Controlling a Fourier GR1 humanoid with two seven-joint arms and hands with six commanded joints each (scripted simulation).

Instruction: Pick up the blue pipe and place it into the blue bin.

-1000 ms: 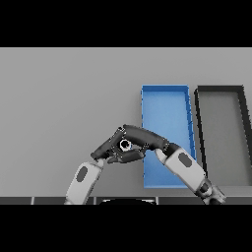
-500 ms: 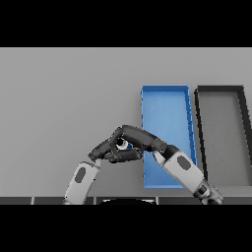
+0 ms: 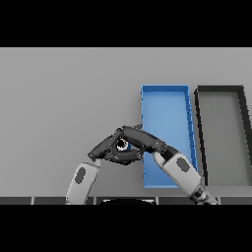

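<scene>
A: Where is the blue pipe [image 3: 128, 145]?

B: Only a small patch of blue shows, with a pale ring just to its left. It sits in the gap between the two dark hands, left of the blue bin [image 3: 165, 103]. Most of it is hidden, so I cannot make out its length or how it is turned.

A: Which hand has it?

B: The right hand [image 3: 143, 139] reaches in from the lower right, its white and grey forearm crossing the bin's near right corner. Its fingers arch over the top of the blue patch and curl round it, so it looks closed on the pipe. The left hand [image 3: 109, 149] comes up from the lower edge and meets the right one from the other side. Its fingers blend into the same dark mass, and I cannot tell whether they are bent or straight, or whether they touch the pipe at all.

A: Is the pipe lifted or on the worktop [image 3: 64, 98]?

B: That is not clear; the hands cover the place underneath it.

A: And the bins?

B: The blue bin stands lengthwise, its near edge partly covered by the right arm. Just beside it on the right is a black bin [image 3: 221, 91], close but apart, its right wall running towards the picture's edge.
</scene>
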